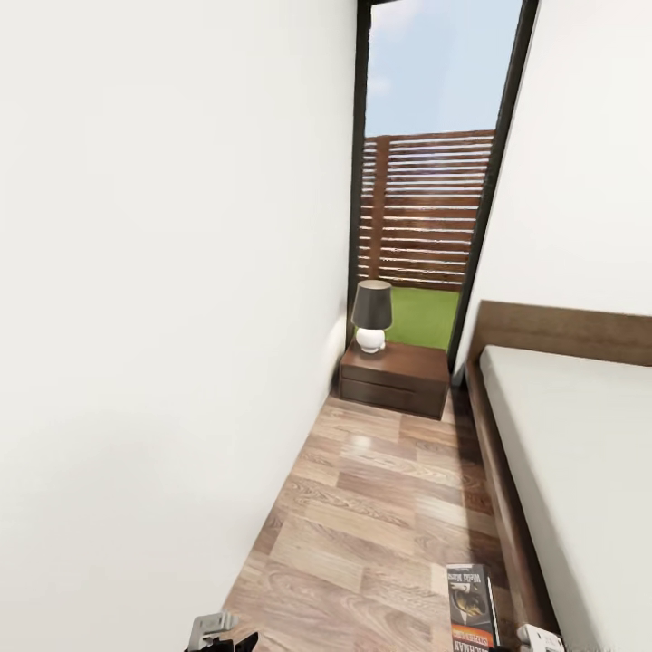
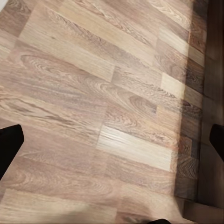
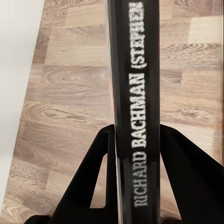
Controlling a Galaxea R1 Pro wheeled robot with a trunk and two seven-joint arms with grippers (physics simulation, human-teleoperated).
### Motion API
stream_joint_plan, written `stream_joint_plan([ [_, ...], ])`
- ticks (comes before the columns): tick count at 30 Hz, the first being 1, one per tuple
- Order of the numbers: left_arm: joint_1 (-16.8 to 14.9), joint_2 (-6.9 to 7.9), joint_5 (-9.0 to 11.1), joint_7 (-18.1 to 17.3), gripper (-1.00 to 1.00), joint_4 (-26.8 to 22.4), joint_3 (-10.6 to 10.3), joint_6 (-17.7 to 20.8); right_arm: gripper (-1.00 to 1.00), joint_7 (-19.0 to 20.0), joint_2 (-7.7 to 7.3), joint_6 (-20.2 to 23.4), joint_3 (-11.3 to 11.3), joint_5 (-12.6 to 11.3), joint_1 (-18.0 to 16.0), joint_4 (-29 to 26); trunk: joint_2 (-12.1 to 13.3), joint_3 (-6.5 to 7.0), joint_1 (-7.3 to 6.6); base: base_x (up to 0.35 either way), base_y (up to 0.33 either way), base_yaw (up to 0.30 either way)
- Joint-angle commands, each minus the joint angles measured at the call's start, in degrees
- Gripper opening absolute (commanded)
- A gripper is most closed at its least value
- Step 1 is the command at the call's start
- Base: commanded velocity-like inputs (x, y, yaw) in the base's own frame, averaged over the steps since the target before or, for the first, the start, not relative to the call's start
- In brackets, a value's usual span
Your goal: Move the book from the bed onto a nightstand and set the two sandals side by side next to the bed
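The book sat clamped between the two black fingers of the right end effector, one finger pressed to each cover, spine facing the wrist camera. The spine read "RICHARD BACHMAN (STEPHEN" in white capitals on black (the last letters ran off the edge). In the head view the book showed low down, just beside the bed frame and above the wood floor, its cover carrying an orange band with white lettering too small to read and a greyish picture; a pale part of the right arm showed just beside it, toward the bed.

The left end effector stood wide, its dark fingertips far apart, with nothing but floor planks between them.

The nightstand stood well beyond the book, at the head of the bed against the wall, with two drawers. A lamp (dark shade, round white base) stood on it. Behind it a tall window showed a slatted wooden fence, grass and sky.
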Motion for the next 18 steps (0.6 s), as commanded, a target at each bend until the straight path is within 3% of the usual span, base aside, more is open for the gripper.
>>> stream_joint_plan([
  [1,0.0,0.01,-0.6,-0.1,1.00,0.0,0.5,-0.3,-1.00,0.3,-0.02,-0.2,0.4,-0.5,-0.1,0.1,0.0,-0.07,0.01,0.060,0.000,-0.224],
  [11,0.0,0.01,-0.6,-0.1,1.00,0.0,0.5,-0.3,-1.00,0.3,-0.02,-0.2,0.4,-0.5,-0.1,0.1,0.0,-0.07,0.01,0.238,0.000,-0.224],
  [18,0.0,0.01,-0.6,-0.1,1.00,0.0,0.5,-0.3,-1.00,0.3,-0.02,-0.2,0.4,-0.5,-0.1,0.1,0.0,-0.07,0.01,0.050,0.000,-0.224],
])
